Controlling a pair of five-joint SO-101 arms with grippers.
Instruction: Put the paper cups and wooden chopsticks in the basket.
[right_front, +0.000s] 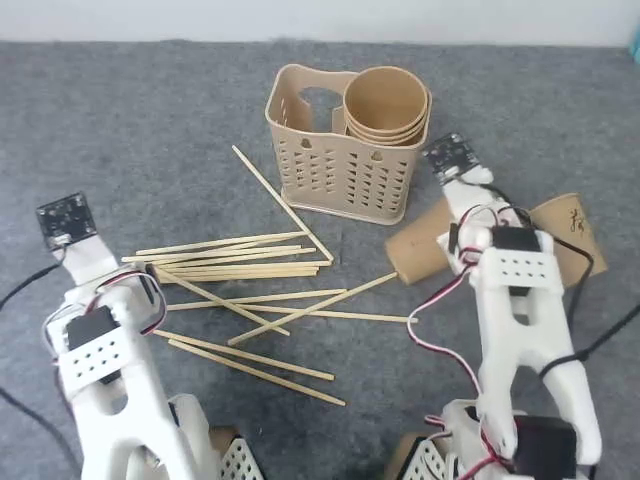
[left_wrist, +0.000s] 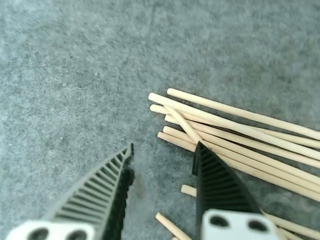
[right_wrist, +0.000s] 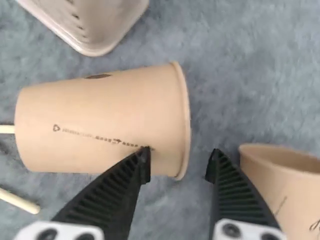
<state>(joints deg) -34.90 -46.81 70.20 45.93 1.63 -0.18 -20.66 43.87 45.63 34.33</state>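
A beige slotted basket (right_front: 335, 170) stands at the back middle, with a stack of paper cups (right_front: 386, 100) in one compartment. Several wooden chopsticks (right_front: 245, 268) lie scattered on the grey carpet in front of it. My left gripper (left_wrist: 165, 147) is open just above the carpet, one finger (left_wrist: 215, 180) resting on the end of the chopstick bundle (left_wrist: 230, 132). A paper cup (right_wrist: 100, 122) lies on its side beside the basket (right_wrist: 90, 25). My right gripper (right_wrist: 180, 151) is open astride its rim, with one finger (right_wrist: 117, 187) over the cup wall.
A second paper cup (right_front: 570, 235) (right_wrist: 280, 182) lies on its side at the far right, close to the right gripper's outer finger. One long chopstick (right_front: 282, 203) leans diagonally near the basket's front corner. Grey carpet (right_front: 130, 130) covers the table.
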